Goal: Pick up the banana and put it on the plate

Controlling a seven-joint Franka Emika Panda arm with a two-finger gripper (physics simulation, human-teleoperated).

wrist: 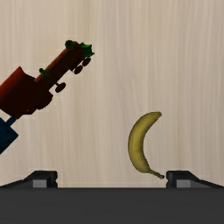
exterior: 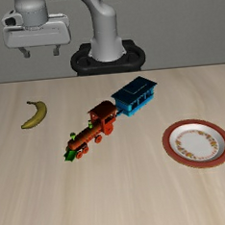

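Note:
A yellow banana (exterior: pixel 33 114) lies on the wooden table near the exterior view's left. The red-rimmed white plate (exterior: pixel 196 142) sits far over on the exterior view's right with nothing on it. My gripper (exterior: pixel 39 51) hangs high above the table, over the banana's side, open and holding nothing. In the wrist view the banana (wrist: pixel 144 140) lies curved on the wood far below, nearer to one fingertip (wrist: pixel 184 178) than to the other, and my gripper (wrist: pixel 112 178) spreads wide.
A red and green toy locomotive (exterior: pixel 92 131) with a blue wagon (exterior: pixel 136 96) stands diagonally on the table between banana and plate. The same locomotive (wrist: pixel 44 79) lies beside the banana in the wrist view. The robot base (exterior: pixel 107 57) stands at the table's back edge.

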